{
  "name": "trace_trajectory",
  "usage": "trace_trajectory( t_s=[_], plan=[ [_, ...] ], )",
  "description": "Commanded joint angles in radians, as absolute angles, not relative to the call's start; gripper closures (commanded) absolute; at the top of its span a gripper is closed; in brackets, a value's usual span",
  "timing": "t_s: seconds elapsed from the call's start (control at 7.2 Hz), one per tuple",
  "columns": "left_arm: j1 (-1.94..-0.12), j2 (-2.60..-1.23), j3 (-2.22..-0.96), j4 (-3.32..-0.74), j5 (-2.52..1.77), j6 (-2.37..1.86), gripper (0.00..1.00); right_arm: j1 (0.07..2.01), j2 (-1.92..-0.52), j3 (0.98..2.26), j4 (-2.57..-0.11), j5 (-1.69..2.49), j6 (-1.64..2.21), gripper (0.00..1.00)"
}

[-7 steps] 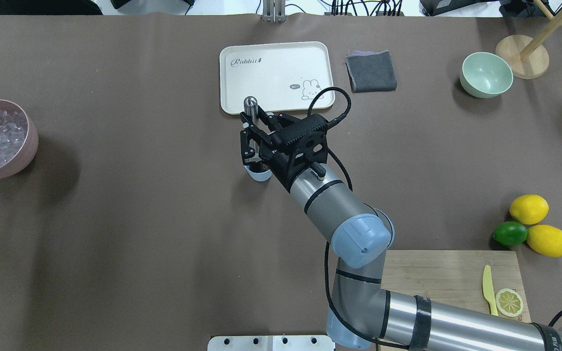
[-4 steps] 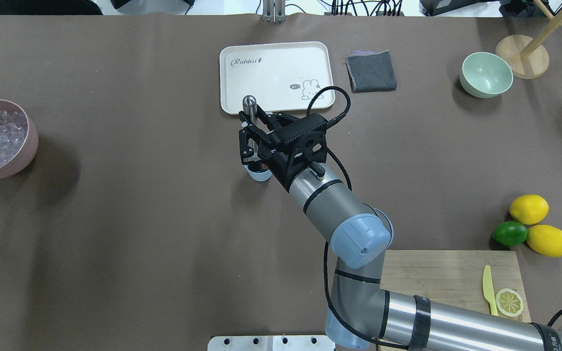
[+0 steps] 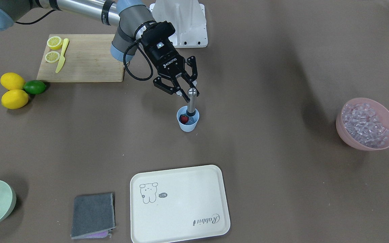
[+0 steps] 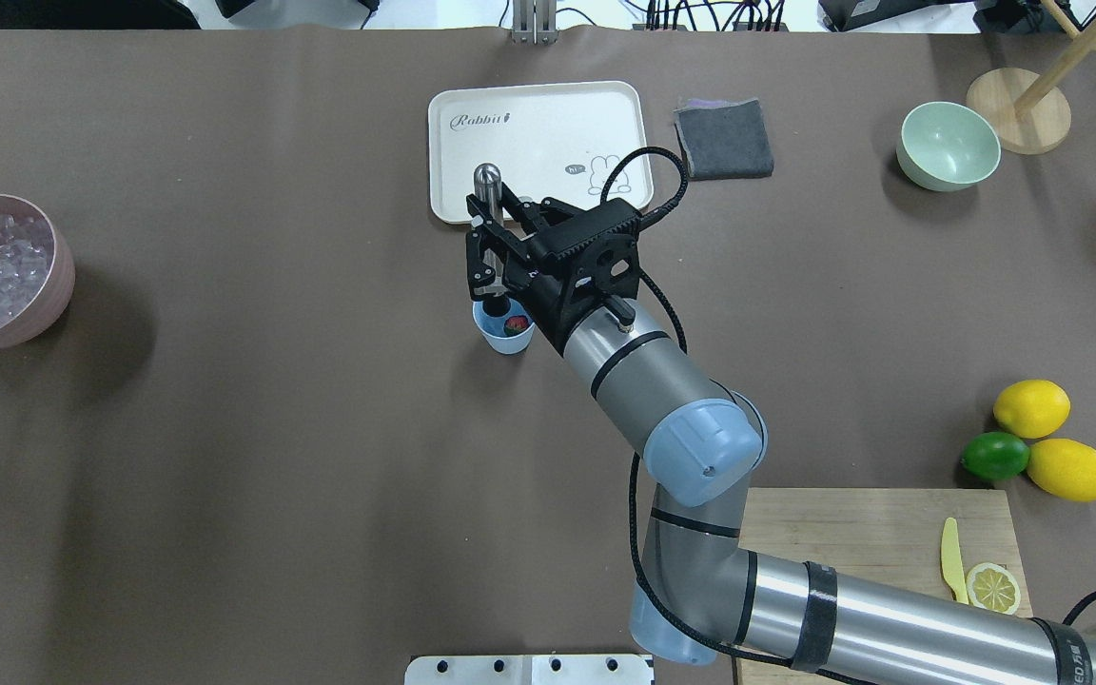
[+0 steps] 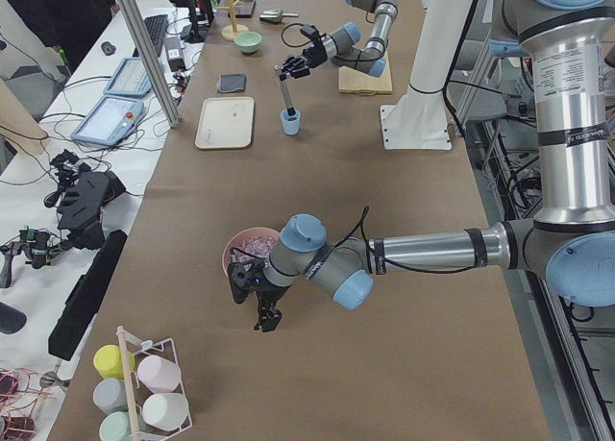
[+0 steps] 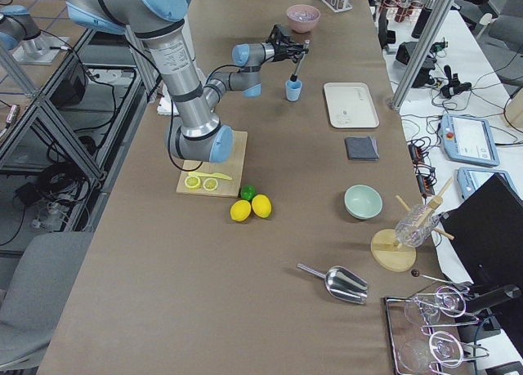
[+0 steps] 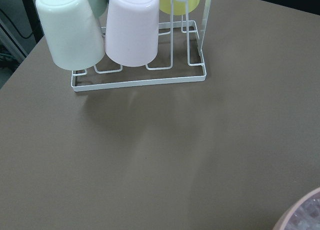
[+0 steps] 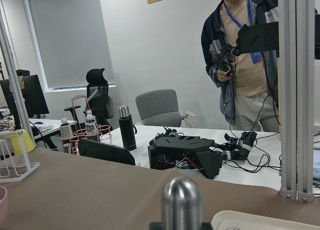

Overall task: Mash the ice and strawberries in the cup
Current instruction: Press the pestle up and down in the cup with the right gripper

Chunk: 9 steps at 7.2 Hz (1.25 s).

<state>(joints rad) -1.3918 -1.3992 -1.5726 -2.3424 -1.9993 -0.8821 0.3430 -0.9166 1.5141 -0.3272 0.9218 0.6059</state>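
cup (image 3: 188, 123) stands upright mid tabletop (image 3: 265, 67), strawberry (image 3: 184, 118) inside, right beside the steel muddler (image 3: 191, 101) whose tip is down in it. my right tool (image 3: 187, 93) is clamped on the muddler's upper shaft. ice (image 3: 366, 126) is in the pink bowl (image 3: 353, 141), well apart. left tool (image 5: 258, 302) hangs near that bowl; it's open.

The right arm (image 4: 662, 400) has silver tubes and pale-blue joint caps. The black right gripper (image 3: 186, 91) reads ROBOTIQ.
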Motion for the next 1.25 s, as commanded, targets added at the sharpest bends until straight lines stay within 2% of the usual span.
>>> trace_trajectory(
  t_s=[0.0, 0.42, 1.11],
  plan=[
    [-1.393, -1.401, -1.572, -2.342, -1.999, -0.882, 0.02, 0.345, -0.922, 1.471, -0.321, 0.920, 0.607, 1.00],
    [-1.391, -1.402, -1.572, -2.342, -1.999, -0.882, 0.02, 0.333, -0.922, 1.448, -0.319, 0.920, 0.609, 1.00],
    [-1.391, -1.407, -1.574, -2.342, -2.000, -0.882, 0.02, 0.383, -0.899, 1.512, -0.328, 0.923, 0.606, 1.00]
  ],
)
